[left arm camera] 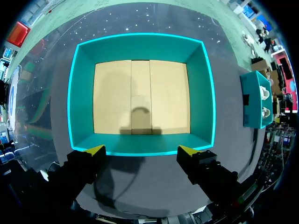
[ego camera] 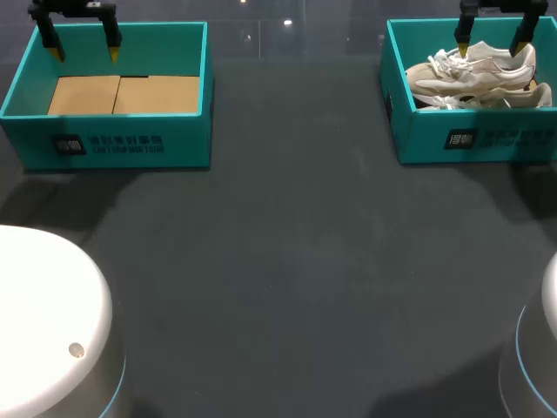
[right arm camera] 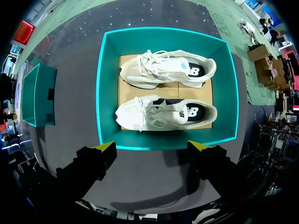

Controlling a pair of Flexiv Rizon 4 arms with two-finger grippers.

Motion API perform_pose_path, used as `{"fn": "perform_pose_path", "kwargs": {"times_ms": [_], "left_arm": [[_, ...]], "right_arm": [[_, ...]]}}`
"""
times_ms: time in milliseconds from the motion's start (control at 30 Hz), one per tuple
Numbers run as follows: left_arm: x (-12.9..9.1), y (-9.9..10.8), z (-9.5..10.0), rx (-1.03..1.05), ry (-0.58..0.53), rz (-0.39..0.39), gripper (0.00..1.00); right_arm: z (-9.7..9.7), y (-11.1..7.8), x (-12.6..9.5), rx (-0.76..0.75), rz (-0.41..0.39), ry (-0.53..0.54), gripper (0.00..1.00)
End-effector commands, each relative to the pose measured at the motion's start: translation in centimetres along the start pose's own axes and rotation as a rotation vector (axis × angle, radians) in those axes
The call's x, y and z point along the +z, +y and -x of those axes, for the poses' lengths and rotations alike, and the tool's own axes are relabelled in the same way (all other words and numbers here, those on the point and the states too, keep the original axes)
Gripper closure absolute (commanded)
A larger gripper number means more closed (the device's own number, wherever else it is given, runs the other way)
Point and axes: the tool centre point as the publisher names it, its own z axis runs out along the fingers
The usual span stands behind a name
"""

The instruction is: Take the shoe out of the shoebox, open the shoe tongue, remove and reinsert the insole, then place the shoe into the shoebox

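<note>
At about 10 o'clock on the dark surface (ego camera: 287, 261) stands an empty shoebox (ego camera: 104, 139), teal-walled with a bare cardboard floor (ego camera: 122, 94). The left end effector (ego camera: 85, 52) hangs above it with its yellow-tipped fingers spread wide and nothing between them. In the left wrist view the tips sit over the box's near wall. The middle of the surface carries nothing that matters to the job. At about 2 o'clock sits the right shoebox (ego camera: 470, 139), which holds the task's thing: two pale shoes side by side, laced side up. The right end effector (ego camera: 493, 48) hovers above this box, fingers likewise wide apart and gripping nothing, so the take-out has not yet begun. From its wrist view, the nearer shoe (right arm camera: 166, 114) lies just ahead of the fingertips and the farther shoe (right arm camera: 168, 70) lies beyond it, the two close enough that I cannot tell whether they touch. That closeness is the main hazard, I judge. A finger coming down between them has little room and could land on the wrong shoe or pinch both. The tips also seem to line up near the box's wall, so a straight descent might strike the rim and shove the light box. The loose laces (right arm camera: 152, 109) could snag a finger, and a tight-fitting shoe may drag the box up with it.
</note>
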Motion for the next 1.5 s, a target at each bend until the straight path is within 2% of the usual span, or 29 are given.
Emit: {"fn": "perform_pose_path", "kwargs": {"times_ms": [33, 533, 767, 1233, 1500], "left_arm": [[0.0, 0.0, 0.0, 0.000, -0.001, 0.000, 0.00], [0.0, 0.0, 0.0, 0.000, -0.001, 0.000, 0.00], [0.0, 0.0, 0.0, 0.000, -0.001, 0.000, 0.00], [0.0, 0.0, 0.0, 0.000, -0.001, 0.000, 0.00], [0.0, 0.0, 0.0, 0.000, -0.001, 0.000, 0.00]], "right_arm": [[0.0, 0.0, 0.0, 0.000, -0.001, 0.000, 0.00], [0.0, 0.0, 0.0, 0.000, -0.001, 0.000, 0.00], [0.5, 0.2, 0.8, -0.028, 0.006, -0.028, 0.00], [6.2, 0.1, 2.9, -0.015, 0.042, -0.061, 0.00], [9.2, 0.6, 4.9, 0.017, 0.056, -0.071, 0.00]]}}
